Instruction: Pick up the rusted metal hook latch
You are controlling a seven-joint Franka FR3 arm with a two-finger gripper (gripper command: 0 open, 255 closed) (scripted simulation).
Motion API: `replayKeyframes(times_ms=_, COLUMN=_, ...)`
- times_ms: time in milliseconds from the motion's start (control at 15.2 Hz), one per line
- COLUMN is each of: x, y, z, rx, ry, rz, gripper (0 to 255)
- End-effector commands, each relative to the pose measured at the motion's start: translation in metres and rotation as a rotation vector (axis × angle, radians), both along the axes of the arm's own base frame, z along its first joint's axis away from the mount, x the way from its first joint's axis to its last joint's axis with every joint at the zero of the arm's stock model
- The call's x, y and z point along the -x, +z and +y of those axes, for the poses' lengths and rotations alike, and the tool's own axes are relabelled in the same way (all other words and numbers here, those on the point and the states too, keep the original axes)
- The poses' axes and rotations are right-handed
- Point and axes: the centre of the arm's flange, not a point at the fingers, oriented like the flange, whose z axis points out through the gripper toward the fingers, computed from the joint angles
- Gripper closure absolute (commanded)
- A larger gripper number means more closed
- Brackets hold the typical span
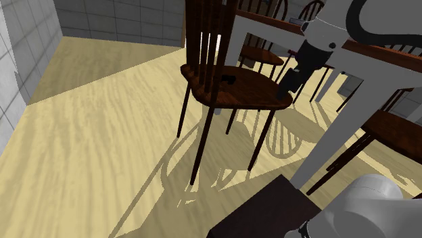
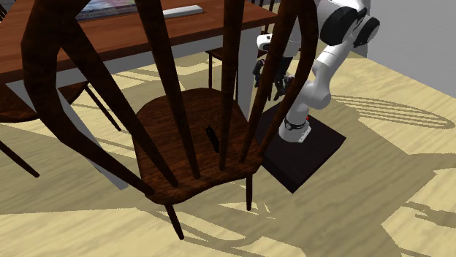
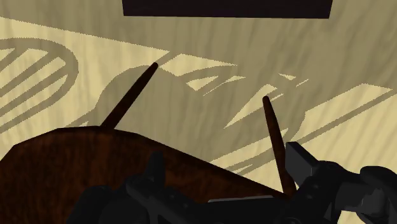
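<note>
**Location.** The latch [image 1: 228, 79] lies flat on the chair [image 1: 251, 94], near the middle of the seat and a little toward the back spindles [image 2: 177, 102]. In the second exterior view it is a short dark bar just in front of those spindles. It looks near-black, so we cannot confirm rust from its colour.

**Gripper.** The gripper [image 1: 285, 88] hovers at the front edge of the chair seat, on the side away from the spindles and well apart from the latch. In the wrist view the fingers [image 3: 298, 162] stand wide apart with nothing between them, and the seat edge lies just beneath.

**Handling, as we judge it.**
- The piece looks small, rigid and light, so lifting it should put little load on the arm.
- It will not yield under pressure, so a firm close should not harm it.
- It sits low against the seat, so the fingers must come down nearly to the wood before closing.
- A corroded surface would grip the pads well, but the smooth seat may let the latch skid if one finger touches it first.

**Where to take hold.** We recommend the straight middle section, with the fingers across its narrow width — not the ends, whose shape we cannot make out. Centre the gripper over the bar to keep it from being pushed off the chair onto the floor [image 1: 101, 135].
</note>
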Motion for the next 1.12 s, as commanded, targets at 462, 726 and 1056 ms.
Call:
replayKeyframes(times_ms=462, x=-0.090, y=-0.008, z=-0.025, rx=0.031, ry=0.314, rz=0.036, gripper=0)
replayKeyframes(times_ms=726, x=-0.143, y=-0.013, z=-0.027, rx=0.048, ry=0.494, rz=0.057, gripper=0)
replayKeyframes(times_ms=1056, x=-0.209, y=-0.022, z=-0.015, rx=0.070, ry=0.718, rz=0.083, gripper=0)
